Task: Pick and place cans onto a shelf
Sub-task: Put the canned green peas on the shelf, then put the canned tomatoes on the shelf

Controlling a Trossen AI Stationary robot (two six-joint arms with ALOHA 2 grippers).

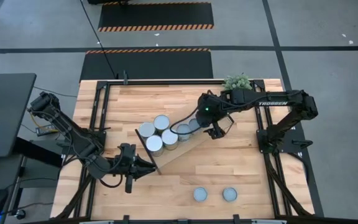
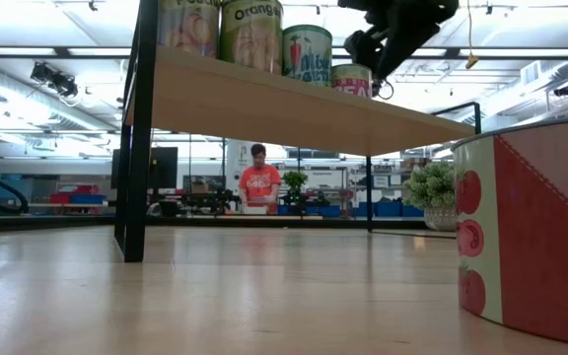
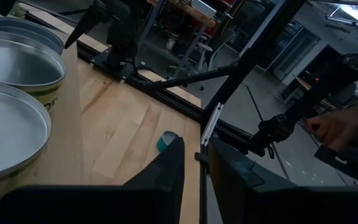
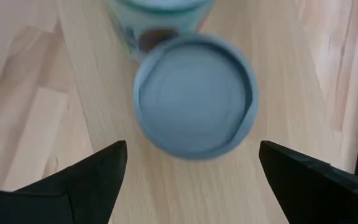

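Cans (image 1: pixel 162 132) clustered on shelf (image 1: pixel 194 144), labelled sides, white and blue-grey tops

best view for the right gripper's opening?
Right wrist view: the right gripper has both fingers spread wide, clear of the can ahead. High view shows it small over the shelf; low view shows only a dark silhouette; left wrist view doesn't clearly show it.

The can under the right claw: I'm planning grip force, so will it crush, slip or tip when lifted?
The can looks rigid, with a metal rim, so probably won't crush. Its smooth sides might slip in a light grip. Short and wide, it likely stands stable; on its side it would roll. The open right claw hangs over it.
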